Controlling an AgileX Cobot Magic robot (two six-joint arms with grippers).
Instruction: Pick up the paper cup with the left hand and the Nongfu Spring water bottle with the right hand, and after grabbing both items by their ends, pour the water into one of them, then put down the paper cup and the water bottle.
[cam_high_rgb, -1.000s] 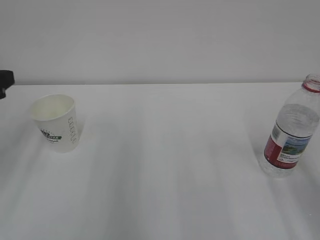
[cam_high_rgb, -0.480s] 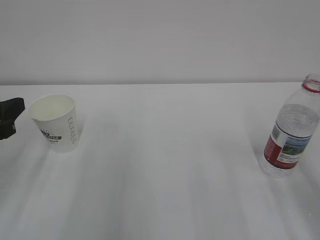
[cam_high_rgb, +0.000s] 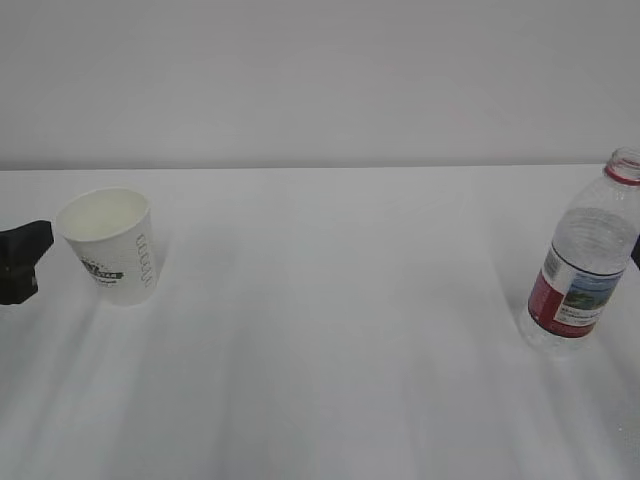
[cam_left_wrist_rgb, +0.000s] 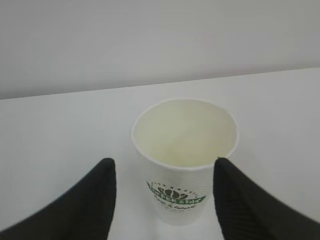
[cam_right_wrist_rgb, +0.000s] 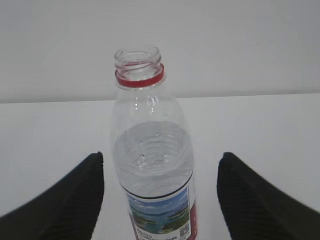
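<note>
We're at the approach, nothing grasped yet. Our left hand (cam_left_wrist_rgb: 162, 200) hangs open short of the paper cup (cam_left_wrist_rgb: 184, 155), which stands upright at the table's left. Our right hand (cam_right_wrist_rgb: 160, 197) frames the Nongfu Spring water bottle (cam_right_wrist_rgb: 152, 165), standing uncapped at the right, fingers parted. Next, we'd say: squeeze in squarely on both, then lift.

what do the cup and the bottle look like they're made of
Cup: likely paper, matte white, with a thin rolled rim and a printed green logo. Bottle: clear, glossy plastic, see-through with moulded ribs; its red label looks like printed film.
</note>
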